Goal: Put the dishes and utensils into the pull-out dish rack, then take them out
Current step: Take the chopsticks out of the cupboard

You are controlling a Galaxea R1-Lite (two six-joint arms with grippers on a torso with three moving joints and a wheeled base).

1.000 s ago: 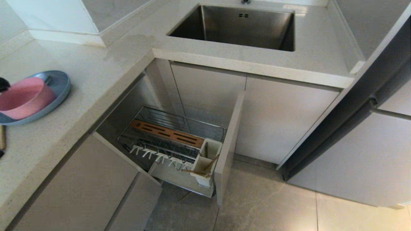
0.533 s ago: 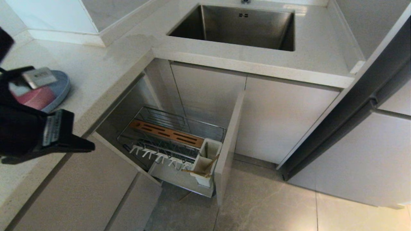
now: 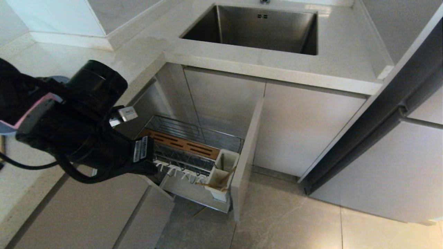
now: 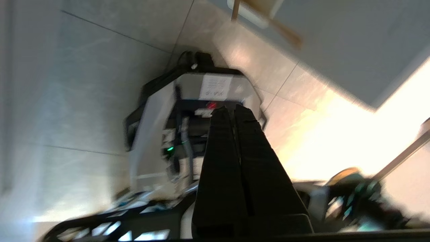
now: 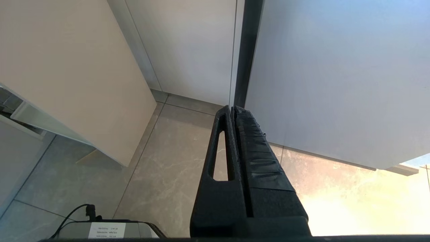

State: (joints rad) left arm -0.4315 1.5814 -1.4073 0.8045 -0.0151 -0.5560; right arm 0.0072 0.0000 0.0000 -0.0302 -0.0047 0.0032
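The pull-out dish rack (image 3: 207, 133) stands drawn out under the counter, with its wooden strip (image 3: 183, 143), white prongs (image 3: 180, 173) and white cup (image 3: 226, 160). The chopsticks (image 3: 214, 185) lean in that cup, and their ends show as chopsticks (image 4: 282, 30) in the left wrist view. My left arm reaches across from the counter. My left gripper (image 3: 152, 169) is shut and empty, its tip by the rack's near left corner; it shows as the left gripper (image 4: 231, 111) over the floor. The arm hides all but a sliver of the pink bowl (image 3: 31, 110) and blue plate (image 3: 5, 128). My right gripper (image 5: 232, 109) hangs shut, parked low.
The steel sink (image 3: 256, 29) is set in the counter (image 3: 114, 79) behind the rack. The rack's beige front panel (image 3: 247, 155) juts out over the floor. A tall grey cabinet front (image 3: 380, 114) stands to the right. My own base (image 4: 188, 101) lies below the left gripper.
My left arm has swung from the counter's left edge out over the cabinet toward the rack, covering most of the bowl and plate. Its fingers stayed shut. Nothing else has moved.
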